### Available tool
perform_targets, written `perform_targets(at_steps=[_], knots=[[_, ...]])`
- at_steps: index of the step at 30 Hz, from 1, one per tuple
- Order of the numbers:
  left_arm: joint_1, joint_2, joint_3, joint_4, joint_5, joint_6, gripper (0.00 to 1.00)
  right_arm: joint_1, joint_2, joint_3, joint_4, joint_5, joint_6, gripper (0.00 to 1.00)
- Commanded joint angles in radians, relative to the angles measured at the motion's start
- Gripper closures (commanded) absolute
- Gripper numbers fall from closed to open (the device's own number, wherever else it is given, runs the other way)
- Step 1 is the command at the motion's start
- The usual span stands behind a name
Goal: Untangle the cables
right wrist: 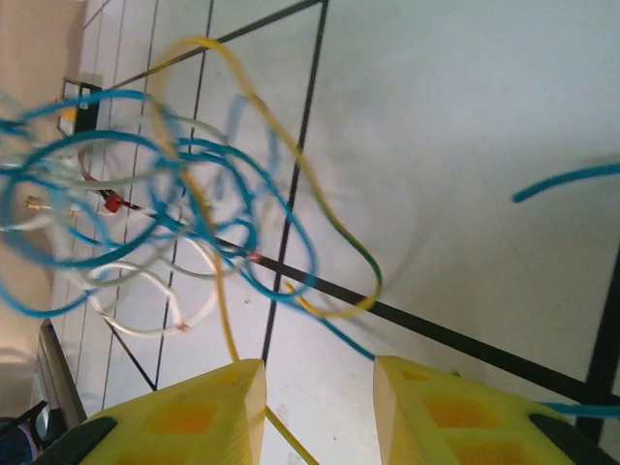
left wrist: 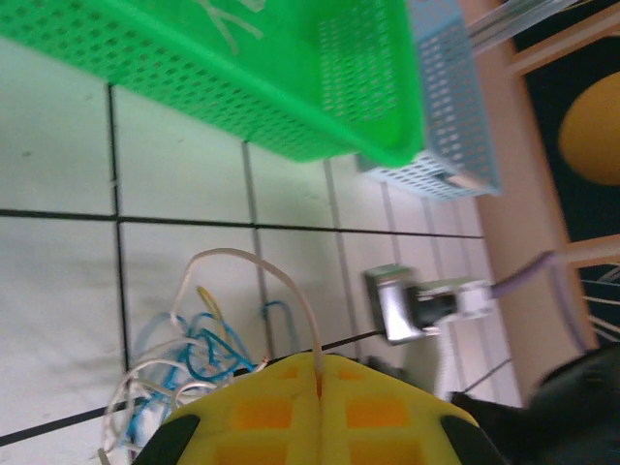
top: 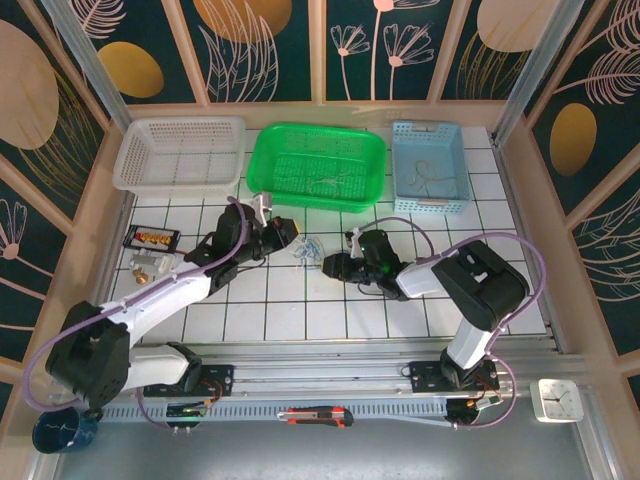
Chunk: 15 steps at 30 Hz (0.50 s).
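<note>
The cables (top: 308, 250) lie as a small tangle of blue, pale and yellow loops on the white tiles between the two grippers. My left gripper (top: 289, 236) sits just left of the tangle. In the left wrist view the left gripper (left wrist: 320, 387) is shut on a pale cable (left wrist: 262, 266) that arches up from the tangle (left wrist: 184, 358). My right gripper (top: 331, 265) is close on the right side. The right gripper (right wrist: 315, 407) stands open, with the looped cables (right wrist: 145, 194) just ahead of it and a yellow strand (right wrist: 225, 320) running past its left finger.
Three baskets line the back: white (top: 180, 150), green (top: 318, 165) and blue (top: 430, 165), the blue one with a few wires inside. A black tray (top: 150, 237) lies at the left. A box cutter (top: 315, 415) and a clock (top: 558, 398) sit near the front edge.
</note>
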Motion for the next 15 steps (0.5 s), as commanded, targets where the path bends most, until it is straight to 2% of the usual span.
perform_targets(at_steps=[1, 8, 15], knots=[[-0.005, -0.034, 0.047, 0.045, 0.05, -0.049, 1.0, 0.009, 0.024, -0.018, 0.048, 0.02, 0.011, 0.66], [-0.005, -0.068, 0.076, 0.068, 0.066, -0.071, 1.0, 0.01, -0.013, -0.01, 0.02, 0.005, 0.001, 0.65], [-0.005, -0.058, 0.025, 0.083, 0.06, -0.075, 1.0, 0.007, -0.175, 0.055, -0.16, 0.033, -0.084, 0.59]])
